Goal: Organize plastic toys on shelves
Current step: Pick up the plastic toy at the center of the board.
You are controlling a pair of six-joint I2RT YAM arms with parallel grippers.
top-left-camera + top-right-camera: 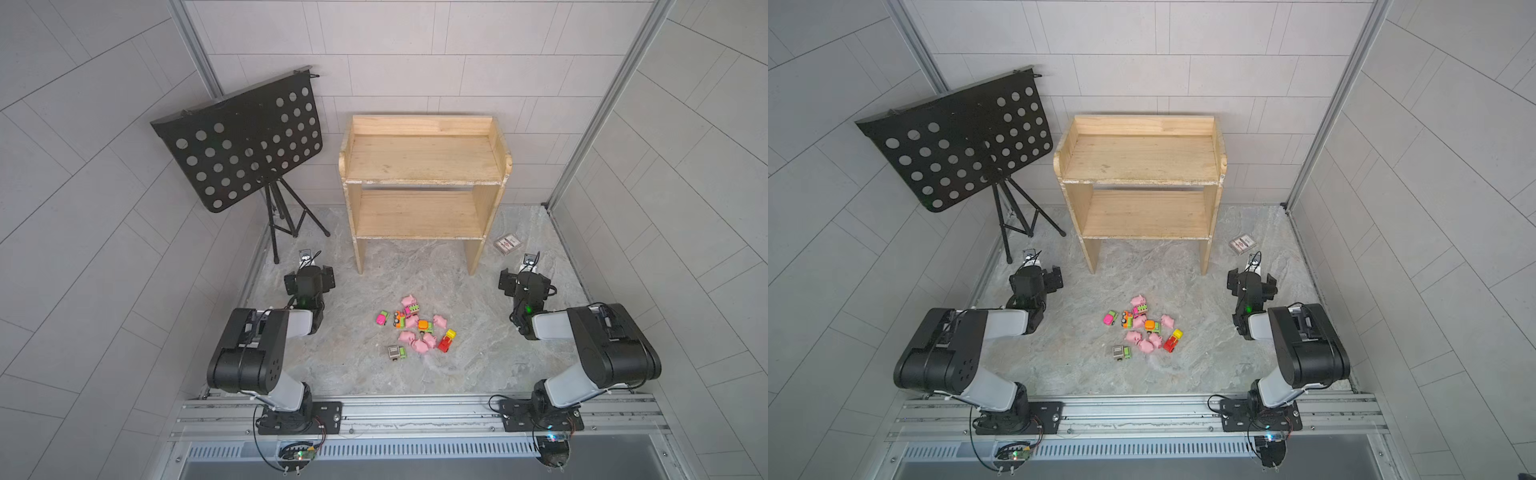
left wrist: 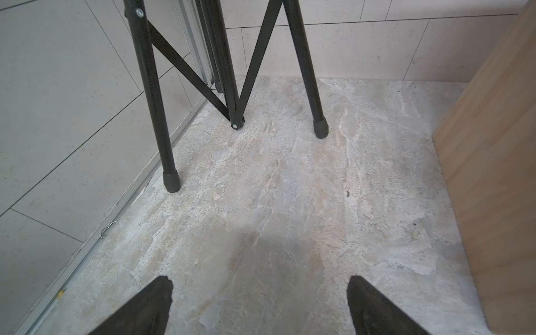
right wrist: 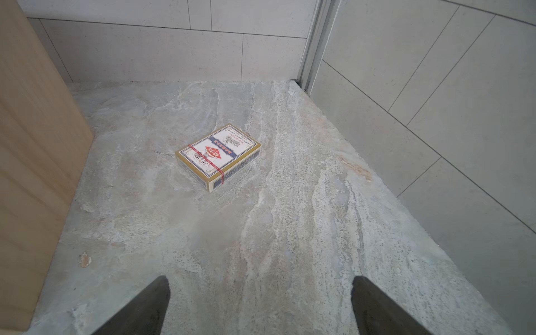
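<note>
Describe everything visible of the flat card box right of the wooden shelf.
The flat card box looks like printed cardboard: gold border, white face with blue band and red diamond emblem, a thin red strip crossing it. Closed, it lies flat on the grey marbled floor, clear of the leg of the pale wooden shelf unit. Nothing else touches it.

In a top view we list the shelves: pale wood, two tiers, set clear of the back wall. In front of the shelves, apart from their legs, we record a loose cluster of plastic toys on the stone-patterned floor. It holds pink pigs mixed with small vehicles, with a grey truck farthest from the shelves. Left of the shelves stands a black perforated music stand. Right of the shelves' right leg lies a flat card packet. The left arm and right arm sit in front of the shelves, either side of the cluster.
</note>
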